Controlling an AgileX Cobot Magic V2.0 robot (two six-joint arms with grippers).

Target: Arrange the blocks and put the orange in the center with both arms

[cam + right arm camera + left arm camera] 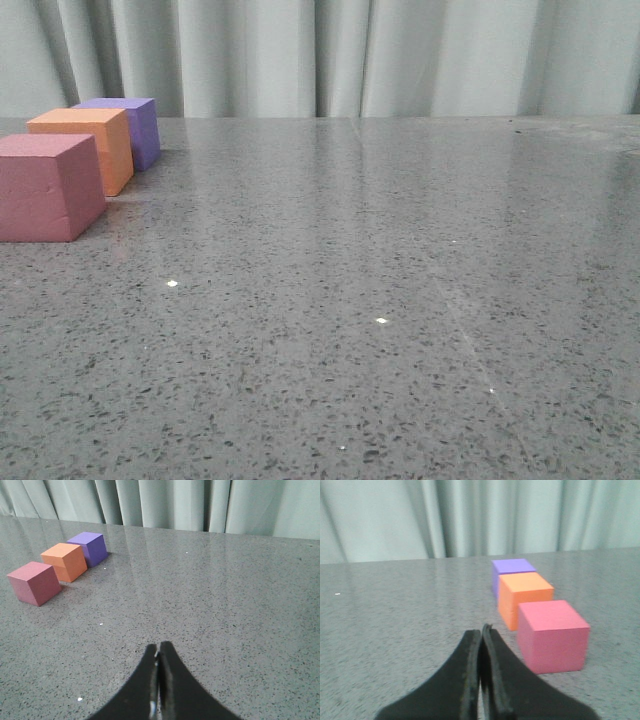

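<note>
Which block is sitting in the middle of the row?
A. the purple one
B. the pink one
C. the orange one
C. The orange block sits between the pink block nearest the camera and the purple block farthest back, in all three views.

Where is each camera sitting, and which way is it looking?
Front view: sits low, looking forward over the grey table toward the curtain; no robot parts show.
Left wrist view: rides the left arm, looking past the shut left gripper at the cubes close by.
Right wrist view: rides the right arm, higher up, above its shut right gripper, cubes farther off.
All three share the pink cube, orange cube and purple cube in a row.
</note>
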